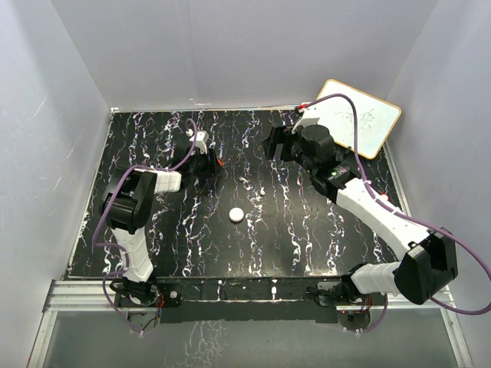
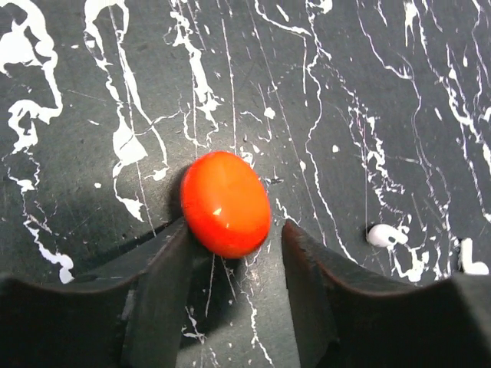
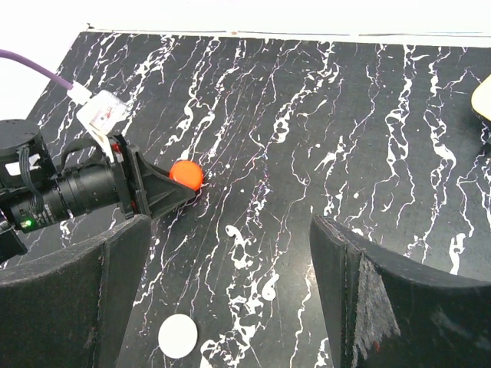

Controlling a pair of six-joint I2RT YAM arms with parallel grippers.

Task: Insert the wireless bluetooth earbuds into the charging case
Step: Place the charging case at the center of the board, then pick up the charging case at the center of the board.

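**Markings:** wood-framed whiteboard (image 1: pixel 360 119) at far-right corner, beyond R pincer (image 3: pixel 230 230). It carries faint scribble, not legible.

**Edges/room:** black white-veined tabletop (image 1: pixel 307 230) is boxed by white walls (image 1: pixel 46 153) on 3 sides. L pincer (image 2: pixel 236 230) sits well inboard of far edge, with bare top ahead and to the left. R pincer has jaws spread wide, holding nothing, with bare top ahead of it. Flat white round puck (image 3: pixel 178 336) lies behind its tips, nearer the finger at view-left.

**Task item:** L pincer jaws are apart, not clamped. Glossy red-orange oval puck (image 2: pixel 225 203) lies on the top at the tips, mostly ahead of them. 1 finger is against its edge, the other just clear. Small white earbuds lie on the top, to the right of the red-orange puck.
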